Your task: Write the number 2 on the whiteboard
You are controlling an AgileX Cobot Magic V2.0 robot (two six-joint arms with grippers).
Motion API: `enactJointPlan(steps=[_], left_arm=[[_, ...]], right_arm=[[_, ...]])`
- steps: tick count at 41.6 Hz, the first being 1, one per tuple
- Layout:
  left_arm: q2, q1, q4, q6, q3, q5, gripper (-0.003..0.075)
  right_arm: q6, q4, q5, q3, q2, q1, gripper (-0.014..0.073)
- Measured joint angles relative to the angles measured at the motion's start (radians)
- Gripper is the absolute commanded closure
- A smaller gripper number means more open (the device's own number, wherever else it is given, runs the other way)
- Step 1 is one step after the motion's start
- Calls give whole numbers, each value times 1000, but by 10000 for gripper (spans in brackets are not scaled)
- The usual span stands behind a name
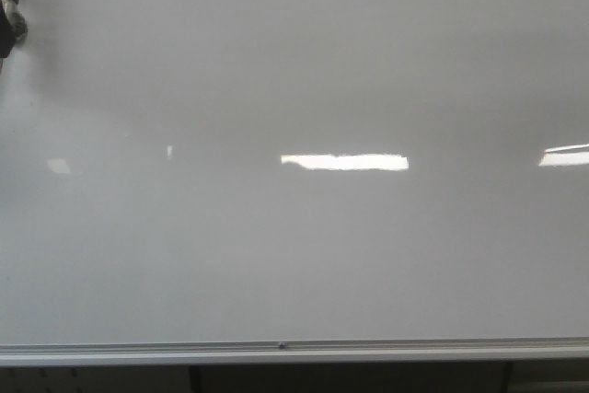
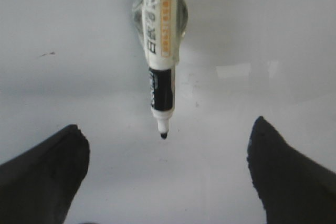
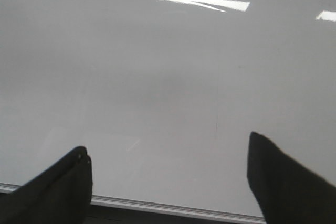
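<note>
We see the whiteboard (image 1: pixel 304 255), glossy pale grey, lying flat, thin silver frame along its near edge, bright reflections across it, no digit visible.

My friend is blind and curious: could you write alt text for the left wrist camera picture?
A marker with a black tip points down at a blank whiteboard, its tip just off the glossy surface. The two dark fingers of the robot's left hand are spread wide apart below it, holding nothing between them.

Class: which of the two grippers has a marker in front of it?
The left gripper: a capless marker lies on the whiteboard ahead. The right gripper faces bare board.
</note>
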Motion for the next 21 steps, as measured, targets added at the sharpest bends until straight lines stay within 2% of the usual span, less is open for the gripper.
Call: enactJointPlan(steps=[10,21], left_arm=[[90,0,-6,0,-63,-12,321],[131,-4,-7,0,-85,-41,374]], right_arm=[[0,0,0,0,0,0,-29],[0,0,0,0,0,0,-29]])
